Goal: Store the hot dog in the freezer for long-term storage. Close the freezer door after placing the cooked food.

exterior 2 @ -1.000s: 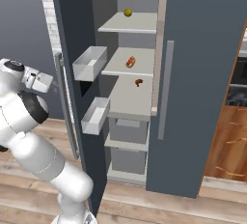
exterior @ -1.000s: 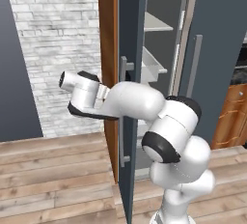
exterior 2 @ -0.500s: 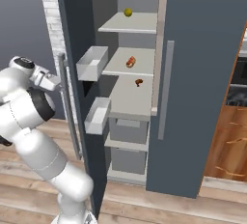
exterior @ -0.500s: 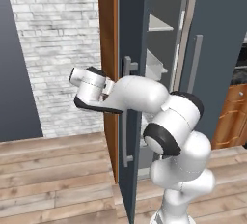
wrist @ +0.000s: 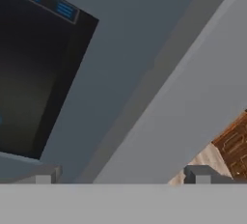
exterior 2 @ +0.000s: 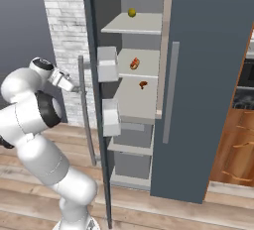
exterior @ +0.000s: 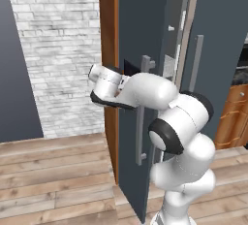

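Step in hand: closing freezer door (exterior: pixel 140 64); hot dog (exterior 2: pixel 134 64) already on middle shelf (exterior 2: pixel 149 55) of freezer (exterior 2: pixel 144 100), upper centre of right base view.

Pincer (wrist: pixel 120 175) spread wide, holding nothing; fingertips (wrist: pixel 41 175) low in hand view, facing door's black control panel (wrist: pixel 29 68) and grey bar handle (wrist: pixel 193 92), close up.

Door ajar, bins (exterior 2: pixel 106 70) on its inner side.

Next move, by judgement: press hand against door face beside handle, swing it fully shut.
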### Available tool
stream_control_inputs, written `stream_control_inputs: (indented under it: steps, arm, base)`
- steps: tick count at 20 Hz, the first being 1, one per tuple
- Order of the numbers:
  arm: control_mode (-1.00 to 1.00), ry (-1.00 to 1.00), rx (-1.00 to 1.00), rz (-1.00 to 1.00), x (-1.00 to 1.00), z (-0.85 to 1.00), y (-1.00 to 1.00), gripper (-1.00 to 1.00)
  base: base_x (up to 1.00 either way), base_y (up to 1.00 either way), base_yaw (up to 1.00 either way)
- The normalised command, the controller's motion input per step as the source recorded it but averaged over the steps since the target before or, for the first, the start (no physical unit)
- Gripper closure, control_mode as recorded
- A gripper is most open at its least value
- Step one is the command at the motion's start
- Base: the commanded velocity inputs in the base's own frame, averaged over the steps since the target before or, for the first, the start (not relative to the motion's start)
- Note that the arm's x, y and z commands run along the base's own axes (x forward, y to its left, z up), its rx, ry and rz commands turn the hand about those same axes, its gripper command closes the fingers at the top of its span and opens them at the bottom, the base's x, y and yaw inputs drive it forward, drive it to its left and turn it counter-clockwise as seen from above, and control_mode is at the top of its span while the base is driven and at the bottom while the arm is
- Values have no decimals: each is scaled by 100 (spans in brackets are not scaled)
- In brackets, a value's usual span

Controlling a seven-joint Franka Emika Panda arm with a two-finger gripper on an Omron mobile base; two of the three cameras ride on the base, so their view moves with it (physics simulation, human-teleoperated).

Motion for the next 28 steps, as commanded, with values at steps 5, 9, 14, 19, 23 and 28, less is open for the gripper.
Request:
stream_control_inputs:
  steps: [5, 9, 14, 19, 23, 28]
  arm:
    - [-100, 14, 11, -2, 19, 13, -88, -100]
    - [-100, 5, 18, 0, 16, 12, -89, -100]
    - [-100, 1, 16, 5, 6, 1, -47, -100]
    - [-100, -9, 15, 8, 20, 0, -37, -100]
    - [-100, -16, 19, 12, 35, 0, -41, -100]
    - [-100, -29, 24, 21, 39, 1, -44, -100]
  base:
    - [0, 0, 0]
    - [0, 0, 0]
    - [0, 0, 0]
    - [0, 0, 0]
    - [0, 0, 0]
    - [0, 0, 0]
